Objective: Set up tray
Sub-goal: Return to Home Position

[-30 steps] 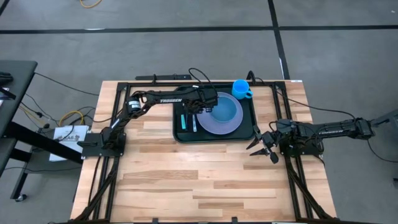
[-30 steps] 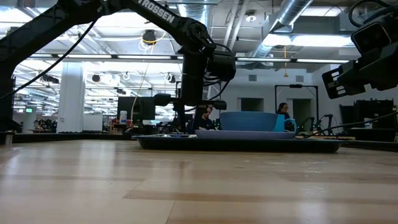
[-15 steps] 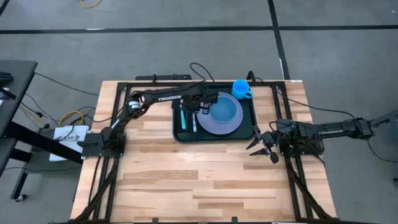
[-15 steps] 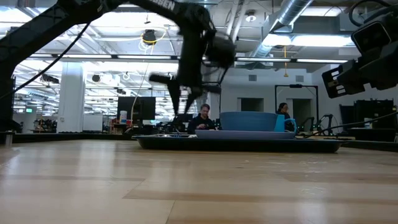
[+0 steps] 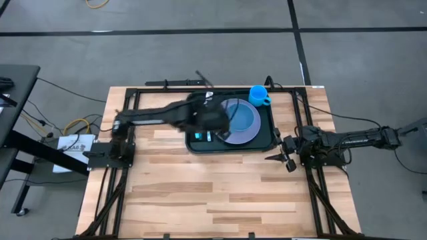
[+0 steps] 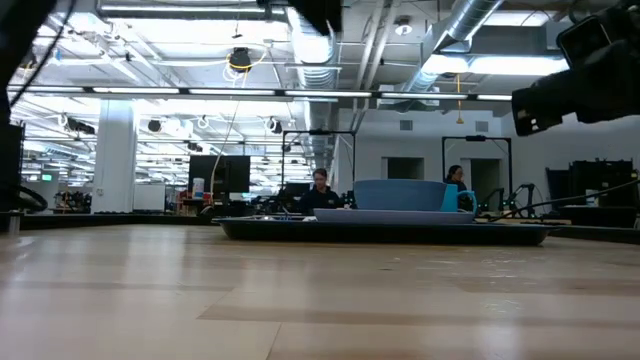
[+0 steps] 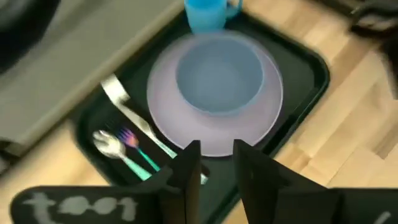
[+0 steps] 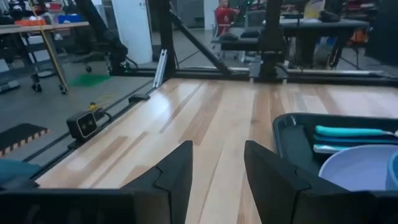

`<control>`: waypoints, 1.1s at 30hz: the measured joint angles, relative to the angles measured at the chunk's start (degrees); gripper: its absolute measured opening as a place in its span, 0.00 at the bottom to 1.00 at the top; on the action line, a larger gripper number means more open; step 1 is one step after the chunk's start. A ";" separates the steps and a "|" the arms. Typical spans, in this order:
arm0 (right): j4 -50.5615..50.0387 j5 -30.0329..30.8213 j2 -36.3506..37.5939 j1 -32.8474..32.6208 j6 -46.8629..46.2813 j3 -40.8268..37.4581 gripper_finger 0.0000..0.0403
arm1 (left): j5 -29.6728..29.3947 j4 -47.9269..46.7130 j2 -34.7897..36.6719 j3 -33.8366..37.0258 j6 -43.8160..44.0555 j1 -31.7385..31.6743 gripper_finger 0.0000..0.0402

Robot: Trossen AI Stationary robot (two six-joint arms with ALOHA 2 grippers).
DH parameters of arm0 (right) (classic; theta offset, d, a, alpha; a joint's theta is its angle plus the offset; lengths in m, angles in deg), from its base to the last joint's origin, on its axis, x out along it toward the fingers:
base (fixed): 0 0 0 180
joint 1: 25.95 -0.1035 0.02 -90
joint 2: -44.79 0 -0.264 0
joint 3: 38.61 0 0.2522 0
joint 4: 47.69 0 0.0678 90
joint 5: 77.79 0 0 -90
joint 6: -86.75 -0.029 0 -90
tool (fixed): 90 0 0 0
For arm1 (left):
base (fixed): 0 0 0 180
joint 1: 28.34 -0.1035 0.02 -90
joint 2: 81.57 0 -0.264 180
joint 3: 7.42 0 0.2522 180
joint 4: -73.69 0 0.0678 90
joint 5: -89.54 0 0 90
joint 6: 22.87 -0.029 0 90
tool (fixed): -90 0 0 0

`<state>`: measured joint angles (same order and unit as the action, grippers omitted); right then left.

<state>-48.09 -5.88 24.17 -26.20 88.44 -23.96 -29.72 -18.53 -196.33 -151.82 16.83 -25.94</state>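
Note:
The dark green tray (image 5: 267, 137) lies at the table's far middle. On it sit a lavender plate (image 7: 186, 127) with a blue bowl (image 7: 219, 81), plus a knife (image 7: 127, 109), a spoon (image 7: 109, 144) and a teal-handled fork (image 7: 142, 152) left of the plate. A blue cup (image 5: 259, 95) stands at the tray's far right corner. My left gripper (image 7: 216, 163) hovers open and empty above the tray's near left part (image 5: 212, 125). My right gripper (image 5: 275, 159) waits open near the table's right edge, off the tray's near right corner.
Bare wood spreads over the table's near half (image 5: 200, 193). Black frame rails run along the left and right edges (image 5: 110, 180). In the low view the tray (image 6: 380, 230) shows as a low dark slab, with a person seated far behind it (image 6: 320, 190).
My left gripper has risen from the cutlery side of the tray, up out of the low view, and drawn back toward the near edge; it moves fast and shows blurred. The cutlery stays on the tray. My right gripper has tilted up and risen a little.

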 joint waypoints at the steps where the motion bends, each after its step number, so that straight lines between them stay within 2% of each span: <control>1: -0.10 0.02 0.04 0.00 -0.28 0.00 0.34 | -2.96 -0.60 1.61 0.10 -0.97 1.89 0.21; 4: -0.47 0.00 0.04 0.00 -0.69 0.00 0.34 | -11.05 -2.73 7.17 0.40 -4.75 7.21 0.21; 8: -1.29 0.19 0.00 0.00 -0.38 0.00 0.34 | -10.19 -4.59 14.24 5.02 -10.01 12.17 0.21; 11: -3.45 0.21 0.00 0.00 0.12 0.00 0.34 | -10.49 -4.32 19.31 12.47 -12.62 14.50 0.21; 15: -4.38 0.15 0.00 0.00 0.09 0.00 0.35 | -11.63 0.42 29.30 28.68 -13.24 15.39 0.21; 18: -4.36 0.13 0.00 -0.11 -1.74 0.00 0.35 | -7.27 11.96 38.72 44.74 -17.10 14.48 0.21; 24: -4.39 0.08 0.00 -0.11 -6.23 0.00 0.35 | 10.74 53.91 58.23 77.59 -31.95 9.02 0.21; 28: -4.39 0.06 0.00 -0.11 -6.22 0.00 0.35 | 13.38 75.47 67.73 95.77 -34.80 5.86 0.21; 33: -4.39 0.16 0.00 -0.11 -6.22 0.00 0.35 | 18.01 94.86 75.25 113.71 -37.52 3.17 0.21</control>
<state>-52.48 -5.72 24.17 -26.31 82.22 -23.96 -11.71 76.32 -121.07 -38.12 -20.69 -22.77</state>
